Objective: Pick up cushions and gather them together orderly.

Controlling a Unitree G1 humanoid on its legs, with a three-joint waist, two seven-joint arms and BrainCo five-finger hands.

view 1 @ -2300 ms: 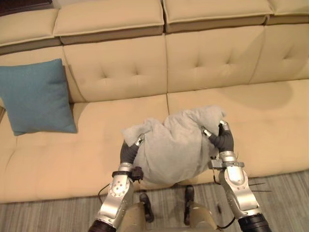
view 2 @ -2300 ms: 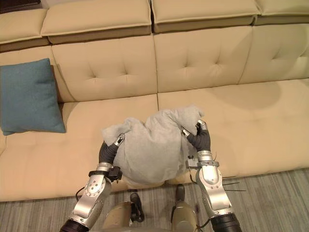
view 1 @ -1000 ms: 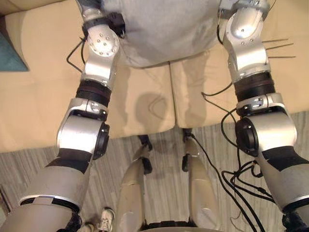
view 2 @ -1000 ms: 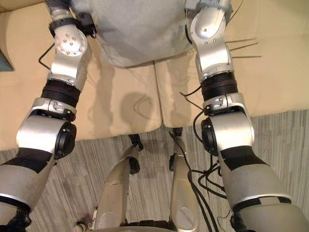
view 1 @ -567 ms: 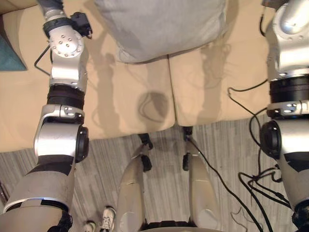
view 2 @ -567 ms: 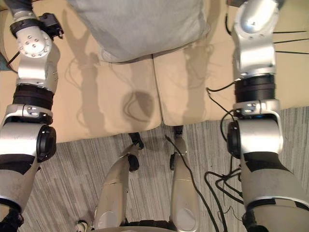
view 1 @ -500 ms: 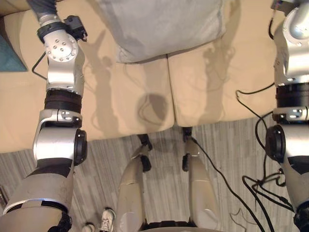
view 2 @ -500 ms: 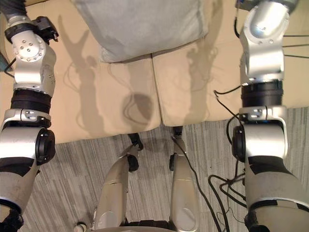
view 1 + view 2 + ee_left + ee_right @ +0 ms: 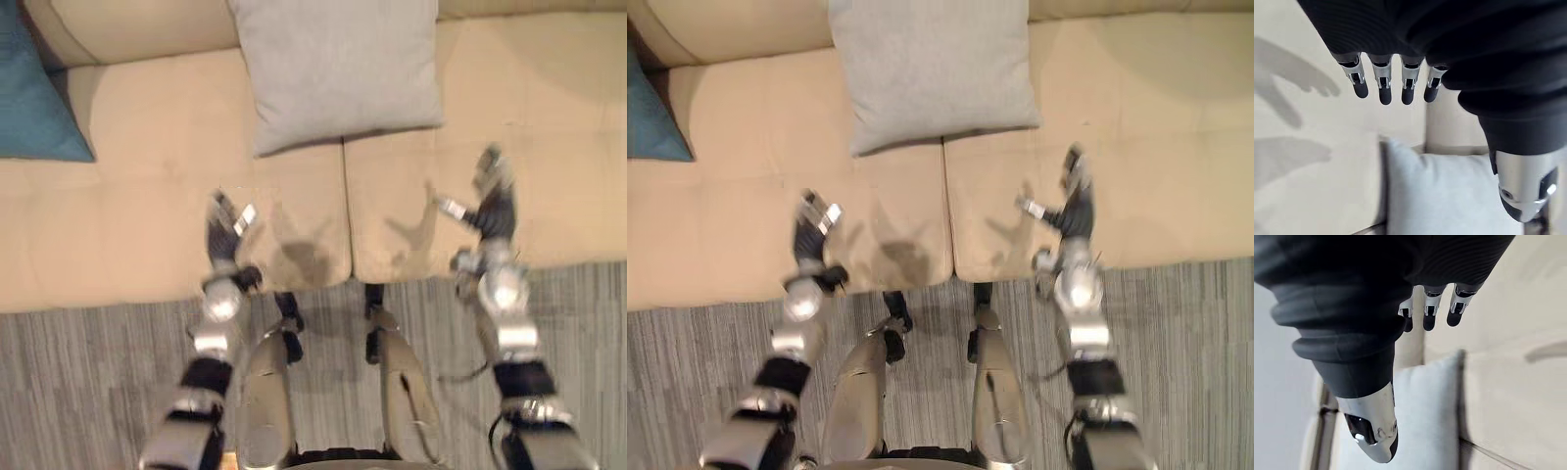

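Looking down at a beige sofa [image 9: 127,215] running across the full width, two seat pads meeting at a seam near the middle.

Noting a grey cushion [image 9: 338,69] resting at the back of the seat, straddling that seam, edges roughly square to the sofa. Not telling whether leaning on the backrest or lying flat.

Noting a teal cushion [image 9: 34,98] at the far left of the seat, well apart from the grey one.

Hovering the left hand [image 9: 223,230] over the front of the left seat pad, fingers [image 9: 1382,90] straight and relaxed, gripping nothing, well short of the grey cushion. Hovering the right hand [image 9: 490,201] over the front of the right pad, fingers [image 9: 1429,318] likewise straight, thumb out, nothing in it.

Judging the step as a gap between cushions: grey one lying placed, both hands free, gathering not yet done with the teal one sitting apart.

Probably calling next for turning or stepping toward the left, reaching both hands to opposite edges of the teal cushion, squeezing firmly enough for soft filling, lifting, then setting it just beside the grey one with edges lined up.
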